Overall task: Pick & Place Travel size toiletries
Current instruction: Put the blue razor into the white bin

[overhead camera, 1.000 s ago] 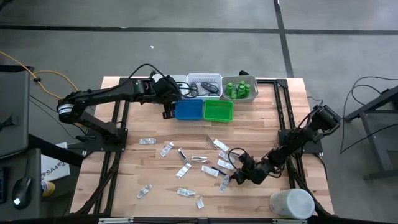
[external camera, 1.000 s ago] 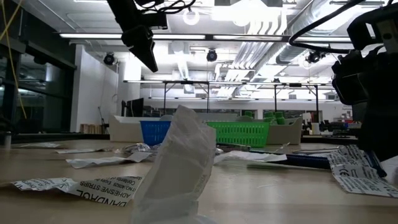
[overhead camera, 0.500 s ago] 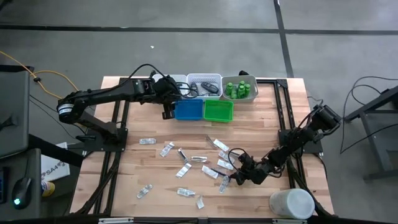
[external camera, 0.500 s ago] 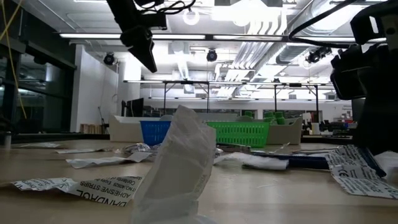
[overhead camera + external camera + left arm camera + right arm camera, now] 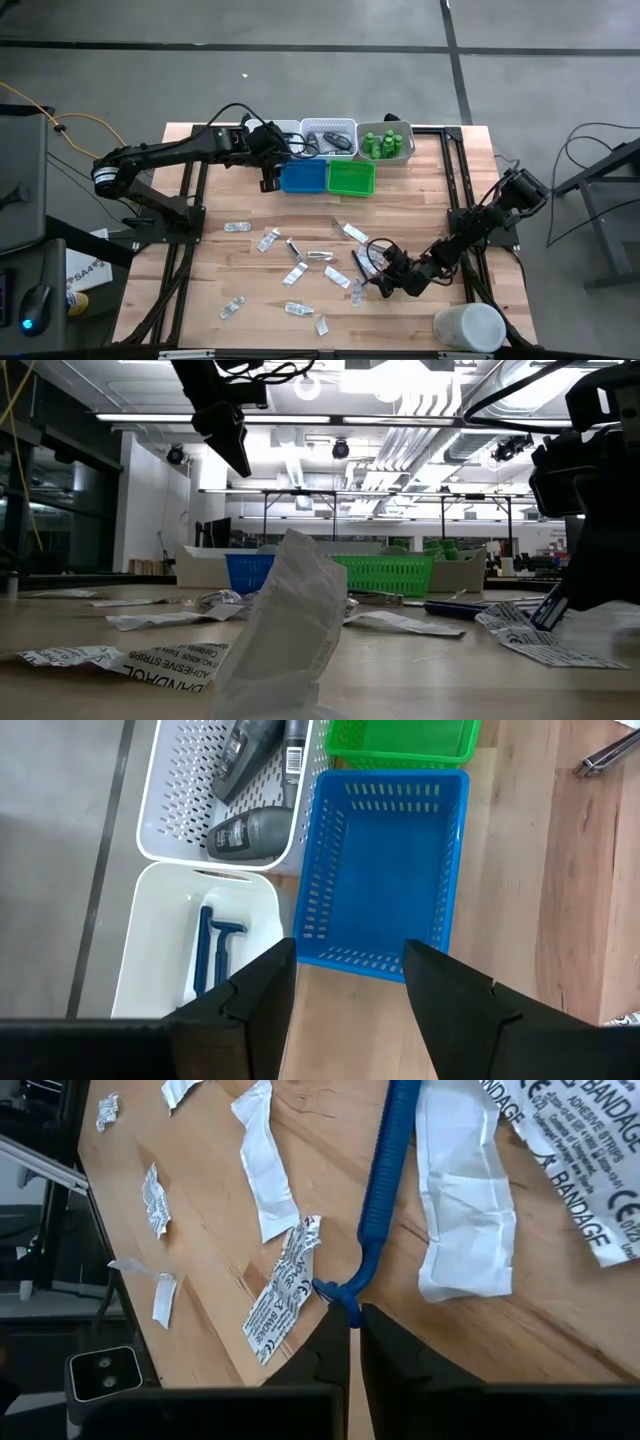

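Travel size toiletries lie scattered on the wooden table (image 5: 250, 270): white flat packets (image 5: 320, 257) and a thin blue razor (image 5: 385, 1180). My right gripper (image 5: 355, 1315), low over the table near its right front, is shut on the razor's end; it also shows in the high view (image 5: 380, 284). Green bottles (image 5: 385, 143) stand in a tray at the back. My left gripper (image 5: 350, 980) hangs open above the left edge of the blue tray (image 5: 385, 870), with nothing between its fingers. My right gripper pinches the razor's end with the short crosspiece (image 5: 343, 1290) between its two fingertips (image 5: 330, 1342). The fingers slant down from the table's right side and lie roughly along the handle. The rest of the handle (image 5: 392, 1140) lies on the table among the packets.
Trays stand in a row at the back: a white one with blue razors (image 5: 200, 935), a perforated one with dark grey pieces (image 5: 240, 790), a blue one and a green one (image 5: 351, 177). A large white cylinder (image 5: 468, 327) stands at the right front corner. A crumpled packet (image 5: 290, 620) lies near the front edge.
The blue razor has slid and turned on the table by my right gripper, and the white packets beside it have shifted. My right gripper has rolled a little in place.
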